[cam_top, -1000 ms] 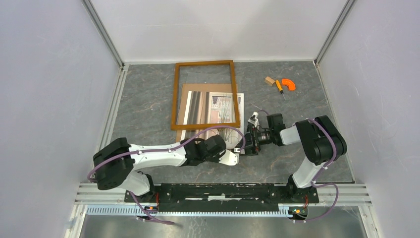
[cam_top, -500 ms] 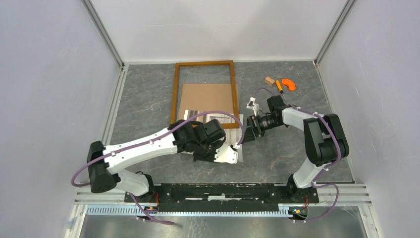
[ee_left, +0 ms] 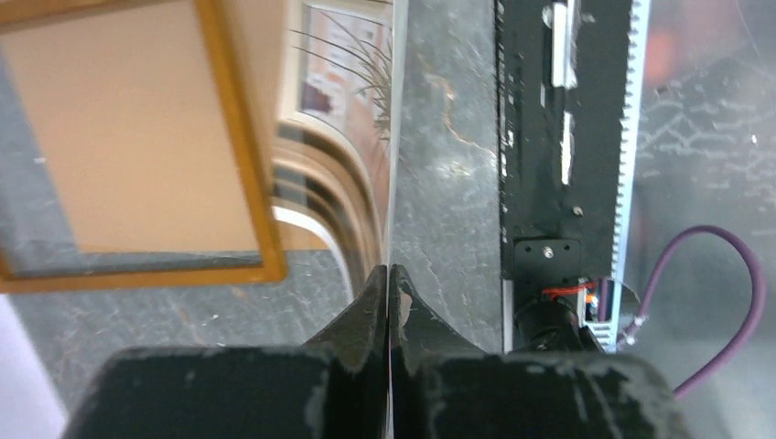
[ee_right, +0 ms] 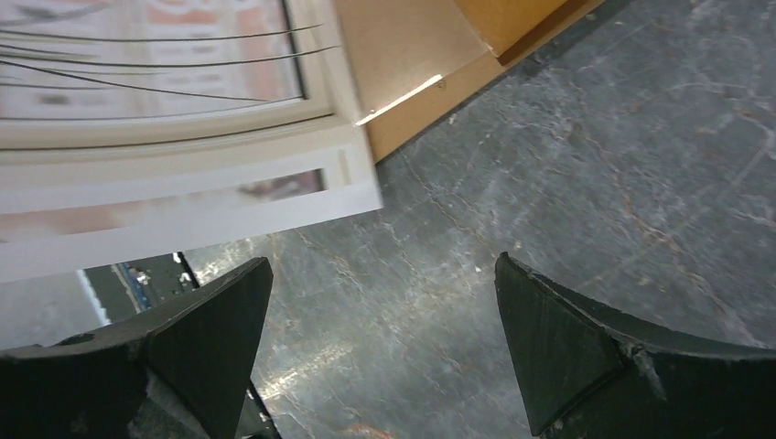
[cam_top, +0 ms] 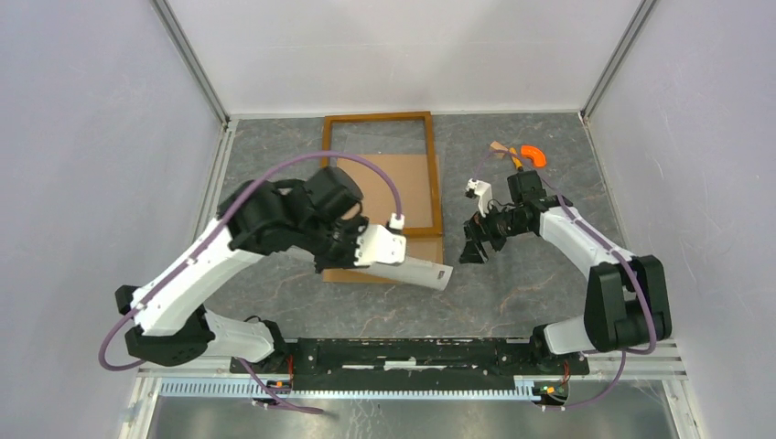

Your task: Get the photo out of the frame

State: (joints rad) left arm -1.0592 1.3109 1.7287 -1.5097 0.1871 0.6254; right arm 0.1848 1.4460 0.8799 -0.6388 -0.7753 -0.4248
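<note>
**Change from one second ago**
- The photo [ee_right: 165, 91] lay on the board [cam_top: 393, 183], part of it under the near rail of the frame [cam_top: 380, 116]. It is now lifted clear of both.
- The left gripper [ee_left: 388, 293] was low at the near edge of the photo. Its arm has since risen and swung left over the near left corner of the frame.
- The right gripper [ee_right: 384, 265] was beside the near right corner of the photo. It has drawn back to the right, and its jaws have gone from part-way apart to fully apart.
- The frame and board have not moved.

**Present state**
- Left gripper: jaws together, clamped on one edge of the photo.
- Right gripper: jaws wide apart, nothing between them.
- Photo: in the air over the near right corner of the board.

**Count**
- One photo, one frame and one board.
- Two arms.
- Three small items at the far right corner of the table [cam_top: 549, 274]: a block [cam_top: 497, 146], an orange piece [cam_top: 533, 155] and a screwdriver [cam_top: 516, 161].

**Hidden or unclear**
- The top view shows the photo only as a narrow white strip.
- Both wrist views cut the print off.
- The left arm covers the near left corner of the frame and the left side of the board.
- The right arm hides part of the screwdriver.
</note>
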